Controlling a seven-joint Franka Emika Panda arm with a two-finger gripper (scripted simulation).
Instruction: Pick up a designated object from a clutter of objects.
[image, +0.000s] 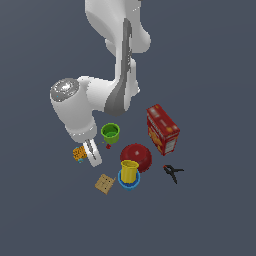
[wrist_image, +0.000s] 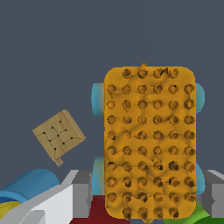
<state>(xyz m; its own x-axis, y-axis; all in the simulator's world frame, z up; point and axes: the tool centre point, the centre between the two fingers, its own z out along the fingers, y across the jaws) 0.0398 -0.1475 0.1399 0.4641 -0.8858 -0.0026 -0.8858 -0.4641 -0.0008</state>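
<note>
One white arm (image: 100, 95) reaches down over the grey floor (image: 210, 215). The red box (image: 162, 129) stands at the exterior view's right, its printing too small to read. Next come the red bowl (image: 138, 155), the green cup (image: 110, 133), the yellow cup (image: 129, 170) in a blue cup (image: 128, 184), the tan cube (image: 105, 184) and the black clamp (image: 173, 172). The orange toy (wrist_image: 148, 140) sits between the fingers (wrist_image: 78, 192) of the tool (image: 86, 153); whether they clamp it I cannot tell.

A plain, evenly lit dark blue-grey floor (image: 210, 220) fills everything.
</note>
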